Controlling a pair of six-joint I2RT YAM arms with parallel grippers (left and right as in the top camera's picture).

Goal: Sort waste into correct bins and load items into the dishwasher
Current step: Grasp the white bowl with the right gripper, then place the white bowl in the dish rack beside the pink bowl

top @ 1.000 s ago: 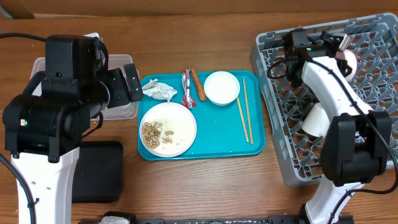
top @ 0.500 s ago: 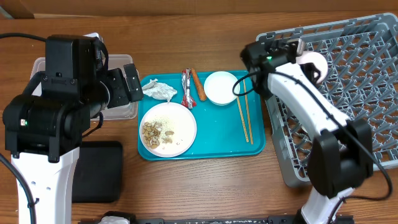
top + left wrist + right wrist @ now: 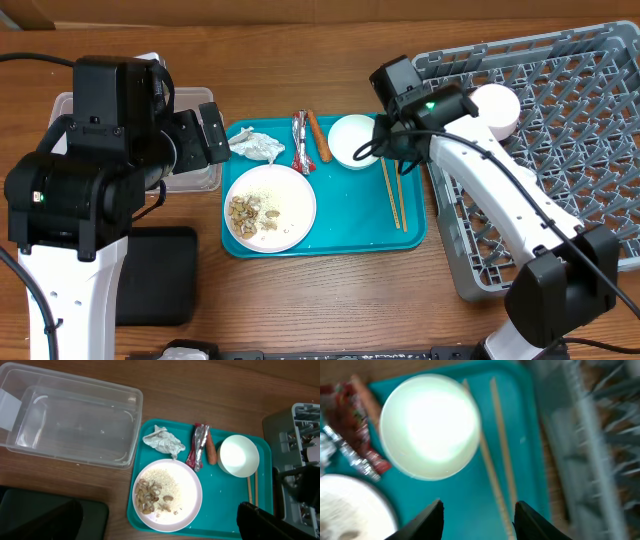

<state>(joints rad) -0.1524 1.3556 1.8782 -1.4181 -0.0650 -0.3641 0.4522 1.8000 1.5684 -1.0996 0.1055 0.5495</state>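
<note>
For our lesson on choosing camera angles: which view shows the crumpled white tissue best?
The left wrist view: the crumpled white tissue lies large and unobstructed on the teal tray, its folds visible. The overhead view shows the tissue whole but smaller. The right wrist view does not show it.

Two chopsticks [image 3: 392, 190]; one each: plate [image 3: 270, 207], bowl [image 3: 352, 141] on tray [image 3: 350, 225], tissue [image 3: 256, 146], wrapper [image 3: 299, 142], sausage stick [image 3: 319, 137], clear tub [image 3: 70, 422], rack [image 3: 600, 130].

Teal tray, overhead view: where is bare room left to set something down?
Bare teal tray floor lies between the white plate of scraps, the white bowl and the wooden chopsticks. The upper left is crowded: crumpled tissue, red wrapper, orange-brown stick.
</note>
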